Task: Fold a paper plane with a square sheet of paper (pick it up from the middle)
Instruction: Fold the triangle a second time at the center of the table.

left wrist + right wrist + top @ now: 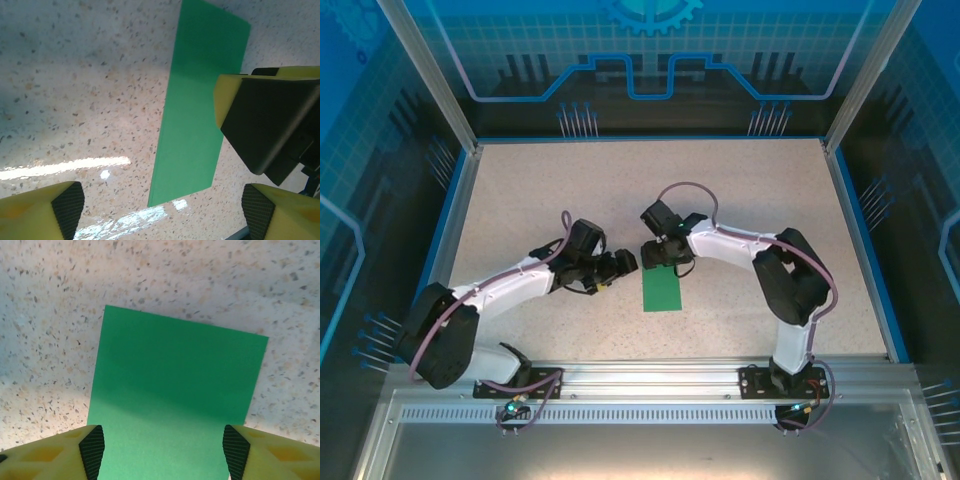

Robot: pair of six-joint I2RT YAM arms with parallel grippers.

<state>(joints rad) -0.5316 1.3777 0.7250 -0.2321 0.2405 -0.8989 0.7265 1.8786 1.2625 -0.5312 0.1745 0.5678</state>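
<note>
The sheet of paper (662, 291) is green and lies flat on the speckled table as a narrow rectangle. My left gripper (626, 262) stands open just left of its far end; in the left wrist view the paper (200, 105) runs up from between the yellow fingers (65, 210), gripper (162, 212). My right gripper (660, 256) hovers open over the paper's far end. In its wrist view the paper (175, 390) spans the gap between the two pads (92, 450), gripper (163, 452), with nothing pinched. A right finger (265, 120) shows in the left wrist view.
The speckled table top (570, 190) is bounded by blue rails and clear walls (450, 210). An aluminium rail (650, 385) with both arm bases runs along the near edge. The two grippers stand close together at the centre.
</note>
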